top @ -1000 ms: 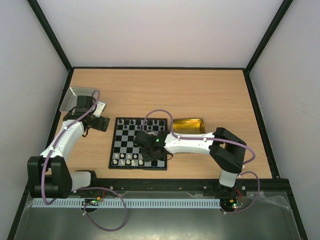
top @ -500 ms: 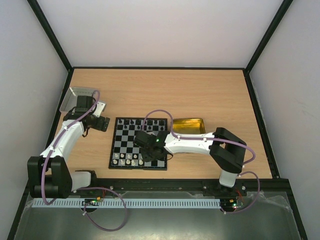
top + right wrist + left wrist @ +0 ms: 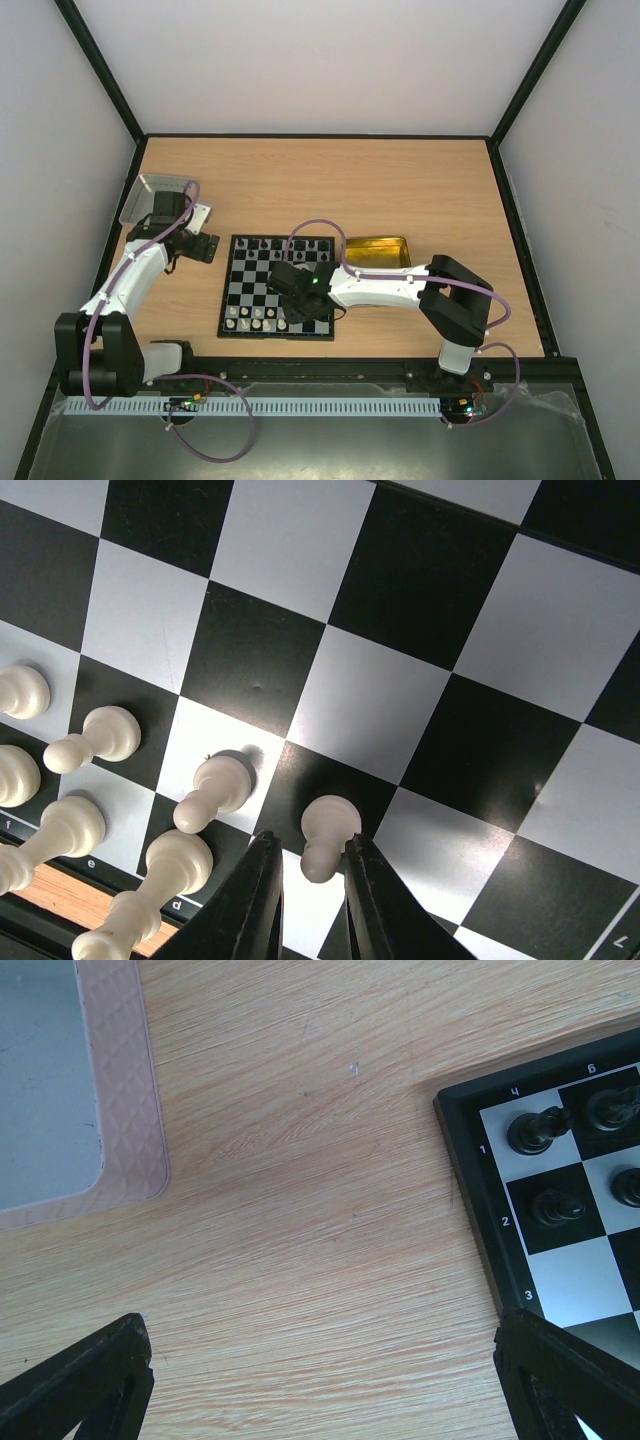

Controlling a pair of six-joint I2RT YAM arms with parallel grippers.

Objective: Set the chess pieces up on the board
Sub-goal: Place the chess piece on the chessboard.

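At the board's (image 3: 380,705) near edge, white pawn (image 3: 328,825) inside the narrow right hand (image 3: 310,846), grip unclear.

So the board (image 3: 250,285) sits close to the counter's near edge, a bit left of the middle. The tin tray (image 3: 375,250) is just beside the board's far right corner. The tin lid (image 3: 150,195) is over at the left edge, toward the far corner and well apart from the board. The far row of chess pieces (image 3: 268,243) lines the board's far side, and the near cluster of chess pieces (image 3: 245,320) fills its near left part. One pawn (image 3: 330,820) stands on a square between the fingers of the right gripper (image 3: 310,842), with other pawns just to its left.
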